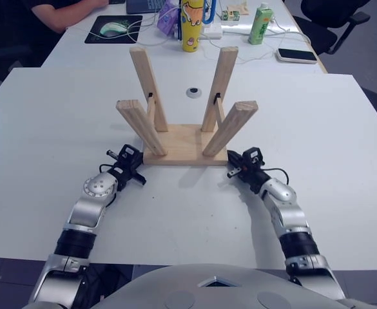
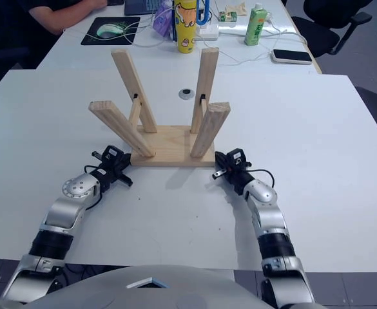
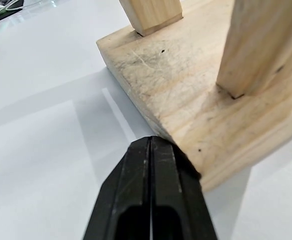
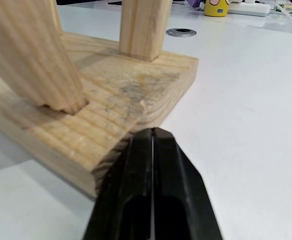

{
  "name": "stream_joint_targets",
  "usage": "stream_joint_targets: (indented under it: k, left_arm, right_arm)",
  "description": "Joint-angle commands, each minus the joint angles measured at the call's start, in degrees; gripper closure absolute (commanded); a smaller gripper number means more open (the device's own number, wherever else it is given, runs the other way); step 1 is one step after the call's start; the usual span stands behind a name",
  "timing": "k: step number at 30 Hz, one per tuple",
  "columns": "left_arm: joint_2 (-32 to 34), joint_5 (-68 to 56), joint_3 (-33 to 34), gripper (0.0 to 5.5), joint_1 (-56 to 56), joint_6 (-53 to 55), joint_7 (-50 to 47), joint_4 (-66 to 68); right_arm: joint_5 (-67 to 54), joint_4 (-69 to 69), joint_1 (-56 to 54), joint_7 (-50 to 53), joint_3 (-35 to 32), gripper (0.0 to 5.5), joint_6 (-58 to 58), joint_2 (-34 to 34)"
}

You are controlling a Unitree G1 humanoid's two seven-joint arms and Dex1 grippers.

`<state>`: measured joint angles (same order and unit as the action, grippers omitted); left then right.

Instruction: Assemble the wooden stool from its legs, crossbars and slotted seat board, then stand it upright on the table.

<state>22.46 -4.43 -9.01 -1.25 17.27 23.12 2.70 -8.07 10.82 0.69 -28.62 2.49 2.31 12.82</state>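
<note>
Lying upside down on the white table (image 1: pixel 46 129), the wooden stool (image 1: pixel 183 151) rests on its seat board (image 4: pixel 136 95), four legs (image 1: pixel 148 84) splayed upward. On the farther desk sit a mouse pad (image 1: pixel 114 29), yellow cup (image 1: pixel 191 29), green carton (image 1: pixel 261 24) and phone (image 1: pixel 297 55). The left gripper (image 3: pixel 150 142), fingers pressed together and empty, touches the board's near edge; the right gripper (image 4: pixel 152 131), likewise closed, meets the opposite corner. Wrist views reveal scuffed wood around the leg sockets.

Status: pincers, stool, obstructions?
Left pincer shut, tip at seat board corner. Right pincer shut, same. Stool inverted, legs up. Cable port behind, apart.
</note>
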Motion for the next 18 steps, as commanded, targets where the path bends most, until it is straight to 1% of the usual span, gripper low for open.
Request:
stream_joint_targets:
  k: [1, 3, 4, 9, 12, 18]
  left_arm:
    - [-5.17, -0.89, -5.17, 5.50, 6.10, 2.09, 2.53, 3.04]
    - [-5.62, -0.31, -2.22, 5.50, 6.86, -0.22, -1.33, 1.96]
    - [-5.92, -0.18, -1.11, 5.50, 7.75, -0.88, -2.80, 0.92]
    - [-5.58, -0.11, 4.08, 5.50, 12.83, -2.54, -6.82, -4.91]
    - [-5.40, 0.99, 3.53, 5.50, 14.26, -1.49, -7.14, -6.61]
    - [-6.06, 3.00, -2.01, 5.50, 13.16, 2.13, -5.14, -6.47]
  right_arm:
    - [1.40, -3.31, 6.26, 2.78, 2.75, 5.49, 3.61, -2.10]
    - [1.69, -5.55, 6.83, 7.87, -1.36, 5.49, 1.09, -2.15]
    - [2.27, -6.35, 6.89, 9.53, -2.29, 5.49, 0.07, -1.77]
    - [3.35, -11.32, 8.91, 12.36, -3.89, 5.49, 0.10, -0.69]
    - [2.66, -12.93, 10.72, 11.38, -2.26, 5.49, 1.94, -1.37]
    - [1.54, -14.47, 10.80, 9.41, 1.62, 5.49, 7.90, -2.39]
